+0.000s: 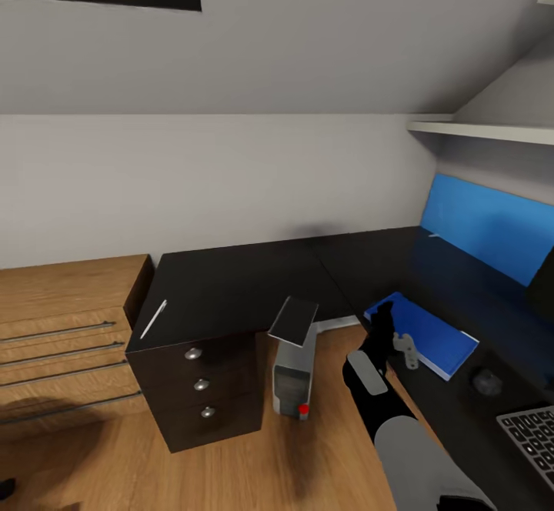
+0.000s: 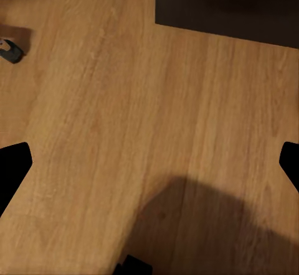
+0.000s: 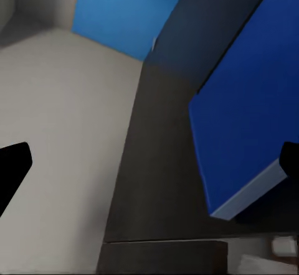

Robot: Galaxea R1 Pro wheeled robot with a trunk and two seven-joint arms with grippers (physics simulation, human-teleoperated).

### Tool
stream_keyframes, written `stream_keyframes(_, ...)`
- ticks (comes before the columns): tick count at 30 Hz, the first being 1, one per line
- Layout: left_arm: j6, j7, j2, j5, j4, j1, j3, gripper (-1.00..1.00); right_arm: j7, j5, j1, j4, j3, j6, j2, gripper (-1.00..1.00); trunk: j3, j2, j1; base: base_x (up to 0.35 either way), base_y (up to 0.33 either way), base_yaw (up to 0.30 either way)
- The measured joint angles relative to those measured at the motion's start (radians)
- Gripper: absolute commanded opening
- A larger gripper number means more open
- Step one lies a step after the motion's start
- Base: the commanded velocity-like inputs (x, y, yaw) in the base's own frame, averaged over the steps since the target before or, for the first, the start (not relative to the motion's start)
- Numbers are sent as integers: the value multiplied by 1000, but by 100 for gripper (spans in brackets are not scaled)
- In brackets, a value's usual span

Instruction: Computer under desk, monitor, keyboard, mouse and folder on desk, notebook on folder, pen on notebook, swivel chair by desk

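Note:
The black L-shaped desk (image 1: 231, 284) stands in the corner, with the white pen (image 1: 154, 318) near its left edge. On the floor by the drawers (image 1: 201, 385) stands the silver-grey computer (image 1: 292, 369), partly under the desktop. The blue folder (image 1: 425, 334) lies on the desk's right wing, then the mouse (image 1: 486, 380) and the keyboard (image 1: 531, 434). A dark shape at the right edge looks like the monitor (image 1: 543, 288). My right gripper (image 1: 385, 332) is open beside the folder (image 3: 249, 119), just off its near corner. My left gripper (image 2: 149, 166) is open over bare wooden floor. The notebook is at the desk's front edge, and the swivel chair is out of view.
A light wooden drawer unit (image 1: 61, 326) stands left of the desk. A blue back panel (image 1: 492, 226) and a white shelf (image 1: 477, 130) rise behind the right wing. A small grey object (image 2: 11, 51) lies on the wooden floor (image 1: 246, 465).

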Motion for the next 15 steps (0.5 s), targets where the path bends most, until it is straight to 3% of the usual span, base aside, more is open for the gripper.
stream_keyframes(6, 0, 0, 0, 0, 0, 0, 0, 100, 16, 4, 8, 49, 36, 2, 0, 100, 1, 0, 0, 0, 0, 16)
stream_keyframes(10, -1, 0, 0, 0, 0, 0, 0, 100, 38, 6, 14, 81, 82, 19, -2, 100, 1, 0, 0, 0, 0, 4)
stream_keyframes(14, -1, -1, 0, 0, 0, 0, 0, 100, 53, 9, 17, 98, 130, 93, -3, 100, 1, 0, 0, 0, 0, 1)
stream_keyframes(15, -1, -2, 0, 0, 0, 0, 0, 100, 56, 10, 17, 101, 139, 149, -3, 100, 1, 0, 0, 0, 0, 0)
